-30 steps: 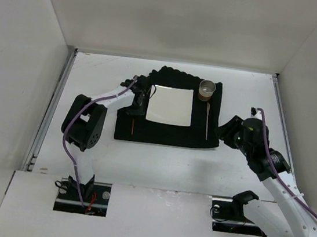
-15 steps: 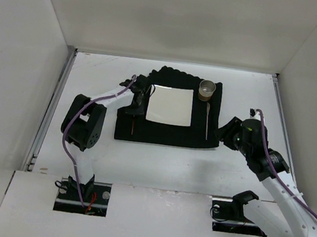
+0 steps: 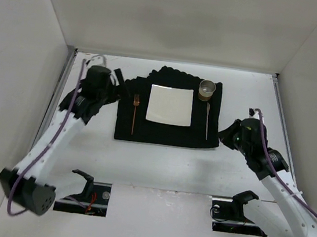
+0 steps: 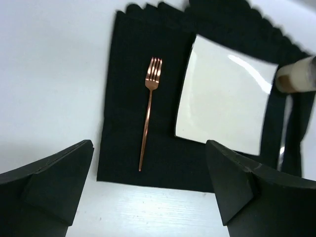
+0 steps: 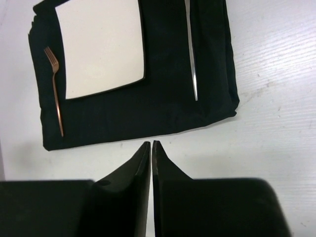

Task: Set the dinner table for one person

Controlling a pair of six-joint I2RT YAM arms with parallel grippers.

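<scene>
On the white dinner table (image 3: pixel 164 160) lies a black placemat (image 3: pixel 165 136). On the mat a white square plate (image 3: pixel 171 105) has a copper fork (image 3: pixel 134 112) to its left and a slim knife (image 3: pixel 207 122) to its right, below a small cup (image 3: pixel 207 89). My left gripper (image 3: pixel 114 88) hovers left of the mat, open and empty. From the left wrist, the fork (image 4: pixel 148 118) lies free beyond the gripper (image 4: pixel 149 144). My right gripper (image 3: pixel 225 136) sits off the mat's near right corner. It is shut (image 5: pixel 151 143) on nothing, above bare table.
White walls (image 3: pixel 29 78) enclose the table on the left, back and right. The two arm bases stand at the near edge. The right wrist view shows the plate (image 5: pixel 101 47), fork (image 5: pixel 55 94) and knife (image 5: pixel 191 54) all lying on the placemat (image 5: pixel 148 108).
My left gripper has opened, let go of the fork and pulled back to the left of the mat. The fork now lies uncovered. My right gripper has shut.
</scene>
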